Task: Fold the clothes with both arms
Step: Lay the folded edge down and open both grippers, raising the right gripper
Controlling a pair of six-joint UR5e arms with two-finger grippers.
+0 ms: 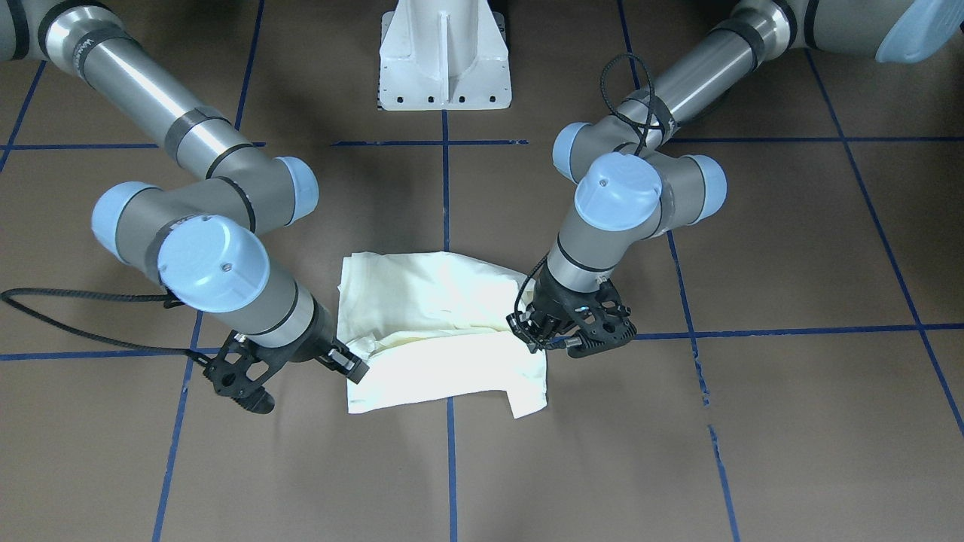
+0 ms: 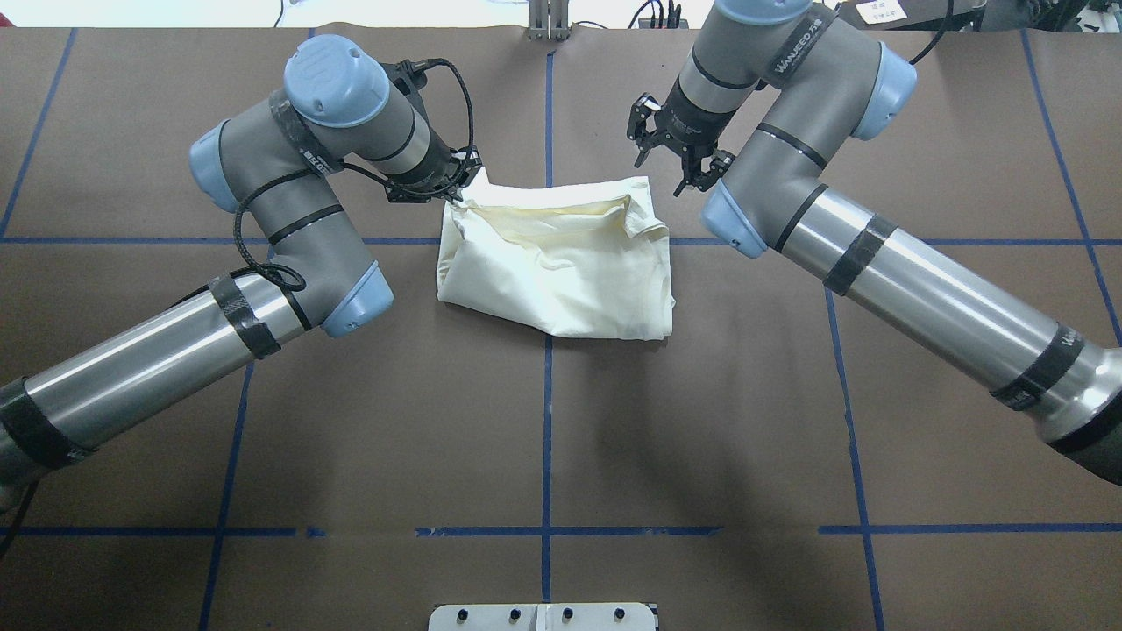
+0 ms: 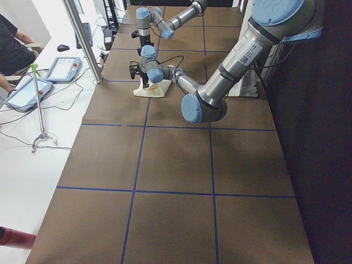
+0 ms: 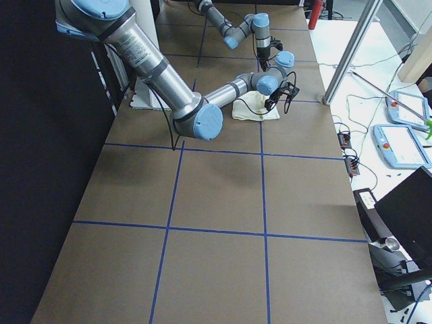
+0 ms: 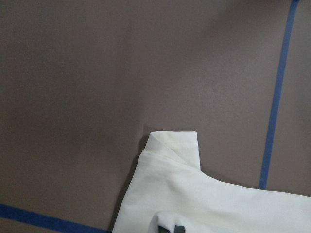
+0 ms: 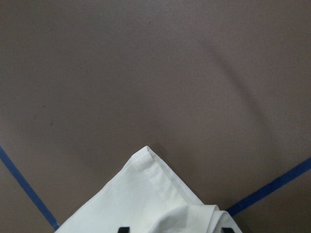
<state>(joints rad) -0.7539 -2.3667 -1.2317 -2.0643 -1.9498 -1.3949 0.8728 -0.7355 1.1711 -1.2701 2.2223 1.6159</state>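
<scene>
The cream shirt (image 2: pixel 561 272) is laid on the brown worktop (image 2: pixel 543 456), folded into a rough rectangle with only plain cloth shown, and is crossed beneath by the central blue tape line (image 2: pixel 547 412). It is found in the half of the worktop away from the robot's base. A loose upper layer is seen bunched in wrinkles along the far edge. The far corner on the robot's left is pinched by the left gripper (image 2: pixel 456 191), whose fingers are pressed together on the cloth; in the left wrist view a dark fingertip is seen wrapped by fabric at the bottom edge, and a small flap (image 5: pixel 175 145) is seen jutting from the shirt's edge beyond it. The right gripper (image 2: pixel 659 173) is held spread at the opposite far corner, and in the right wrist view that corner is seen lying between the two parted fingertips. No print or lettering can be made out in any view.
</scene>
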